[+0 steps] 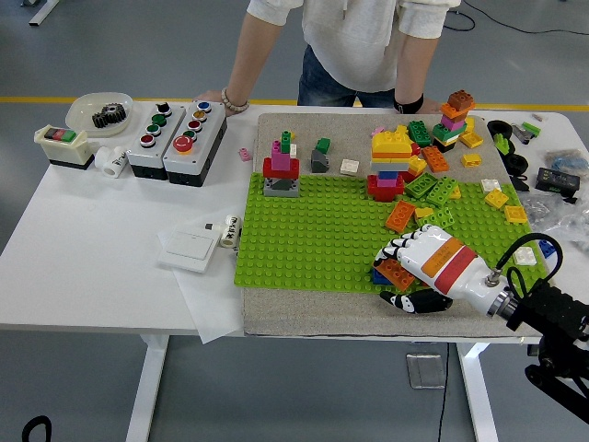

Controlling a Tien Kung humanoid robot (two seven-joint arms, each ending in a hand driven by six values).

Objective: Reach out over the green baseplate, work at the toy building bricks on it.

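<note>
Now right hand (pixel 419 261) grips orange brick (pixel 395 273) at baseplate (pixel 313 235) edge.

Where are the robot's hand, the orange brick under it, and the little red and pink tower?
robot's hand (pixel 425 258), head view, back of hand.
orange brick (pixel 395 273), head view, studded top.
red and pink tower (pixel 281 168), head view, red middle brick.

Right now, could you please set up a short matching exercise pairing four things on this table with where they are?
Things:
1. right hand
2. red and magenta tower
3. gear
4. person's hand

Places:
A. in the white dish, far left
B. on the table's far edge
C. baseplate's near right corner, on an orange brick
D. baseplate's far left

Pairs: 1-C, 2-D, 3-A, 4-B
</note>
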